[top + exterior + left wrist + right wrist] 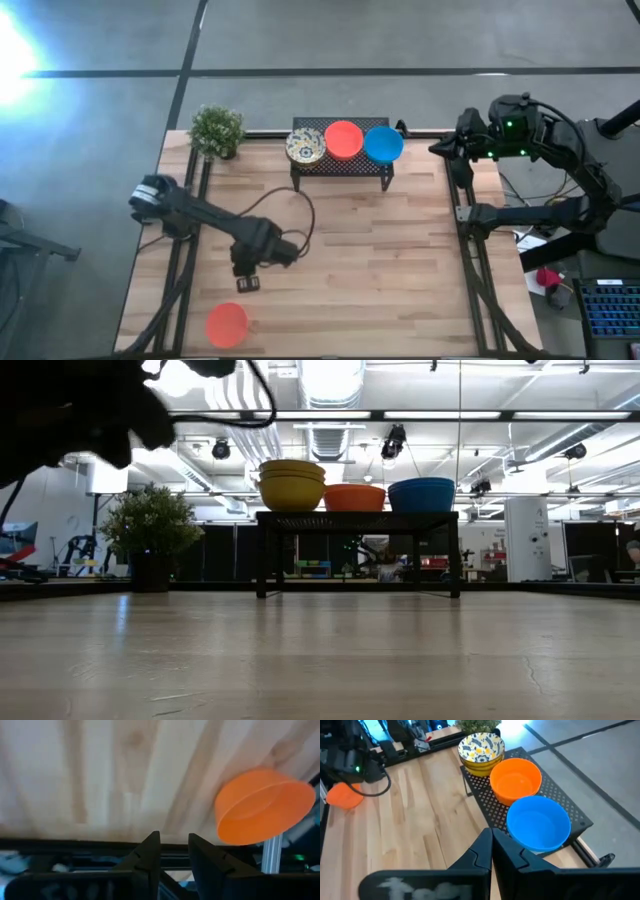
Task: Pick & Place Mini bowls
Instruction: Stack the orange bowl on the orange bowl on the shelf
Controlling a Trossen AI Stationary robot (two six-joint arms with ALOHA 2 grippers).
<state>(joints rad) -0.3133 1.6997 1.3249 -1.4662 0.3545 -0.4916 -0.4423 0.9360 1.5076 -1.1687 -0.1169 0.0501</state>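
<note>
One orange-red mini bowl (227, 325) (262, 807) sits upright on its base near the table's near-left corner. My left gripper (246, 284) (174, 836) hovers just beyond it toward the table's middle, pointing down, with a narrow gap between its fingers and nothing in them. The other bowls rest on the black mesh rack (340, 163) at the far edge: a stack of cream patterned bowls (305, 148) (481, 749), an orange-red bowl (343, 138) (516, 780) and a blue one (383, 144) (539, 822). My right gripper (440, 147) (491, 832) waits shut at the far right, off the rack's right end.
A small green potted plant (217, 130) stands at the far-left corner beside the rack. Bare wooden tabletop (380, 260) spreads between the rack and the near edge. A black cable (300, 205) loops over the table from the left arm. The lone bowl lies close to the near edge.
</note>
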